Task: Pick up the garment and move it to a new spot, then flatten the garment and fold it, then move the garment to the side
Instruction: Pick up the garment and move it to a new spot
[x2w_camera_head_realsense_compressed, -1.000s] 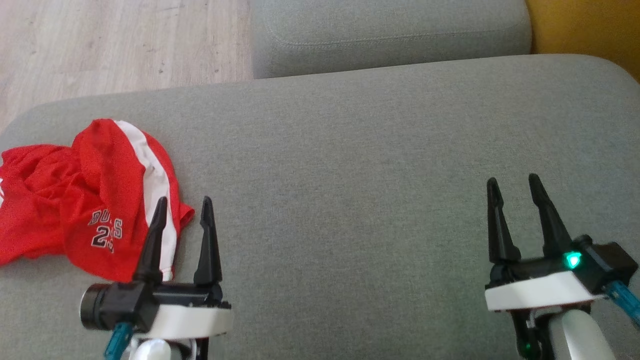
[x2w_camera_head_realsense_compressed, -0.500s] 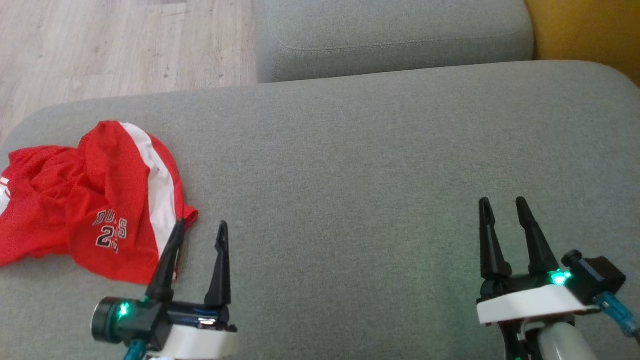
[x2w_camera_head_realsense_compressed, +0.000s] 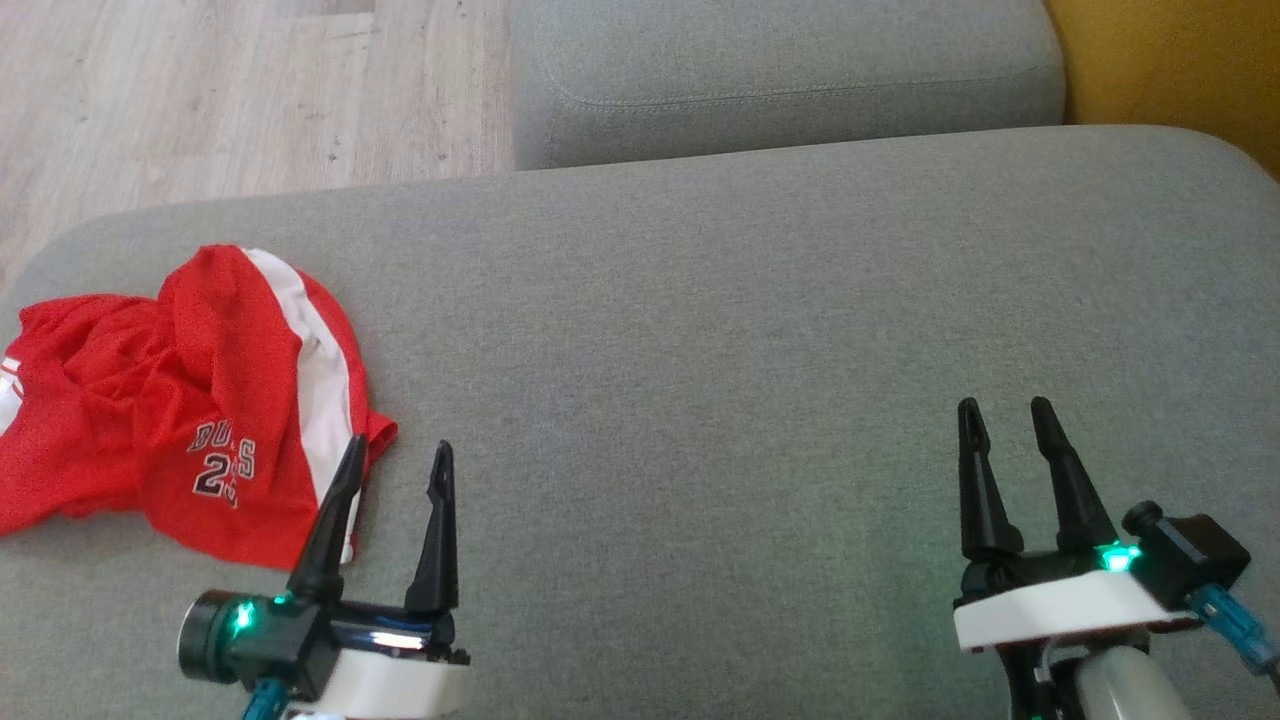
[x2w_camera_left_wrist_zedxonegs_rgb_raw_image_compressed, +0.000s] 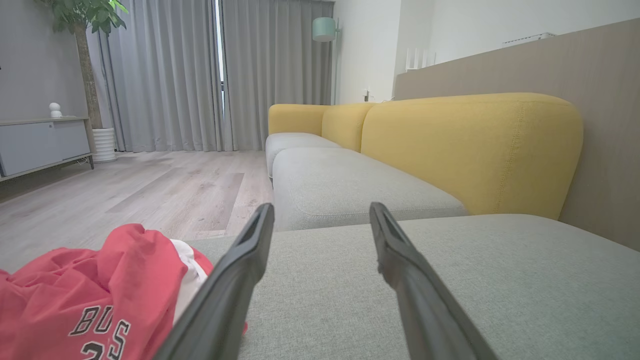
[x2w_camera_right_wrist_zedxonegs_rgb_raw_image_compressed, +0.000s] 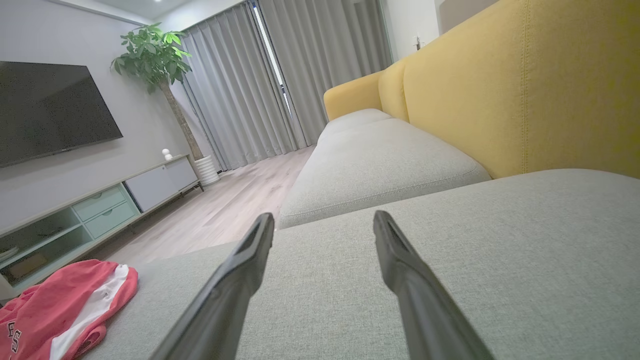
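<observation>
Head view puts the garment (x2w_camera_head_realsense_compressed: 190, 400) at the left edge of the frame, a crumpled red jersey with a white stripe and dark lettering, lying in a heap on the wide grey seat cushion (x2w_camera_head_realsense_compressed: 720, 330). At the lower left the left gripper (x2w_camera_head_realsense_compressed: 399, 445) points up the picture with its two dark fingers spread apart and nothing between them. Its left finger overlaps the lower right hem of the jersey in this view, though whether it touches the cloth cannot be told. At the lower right the right gripper (x2w_camera_head_realsense_compressed: 1003, 403) also stands with its jaws apart and empty, over bare cushion and well away from the jersey. A green light glows on each wrist. Along the top of the frame a second cushion (x2w_camera_head_realsense_compressed: 780, 70) butts against the first, with pale wooden floor (x2w_camera_head_realsense_compressed: 220, 90) in the upper left corner and a yellow backrest (x2w_camera_head_realsense_compressed: 1180, 60) in the upper right. In the left wrist view the jersey fills the lower left corner and the left finger crosses in front of its white stripe, while the gap between the fingers opens onto grey fabric. In the right wrist view the jersey sits far off in the lower left corner, with both fingers over empty cushion. Grey curtains (x2w_camera_left_wrist_zedxonegs_rgb_raw_image_compressed: 200, 75) close the far end of the room, a potted plant (x2w_camera_right_wrist_zedxonegs_rgb_raw_image_compressed: 160, 55) stands beside them, and a dark television (x2w_camera_right_wrist_zedxonegs_rgb_raw_image_compressed: 50, 110) hangs above a low cabinet (x2w_camera_right_wrist_zedxonegs_rgb_raw_image_compressed: 100, 205).
</observation>
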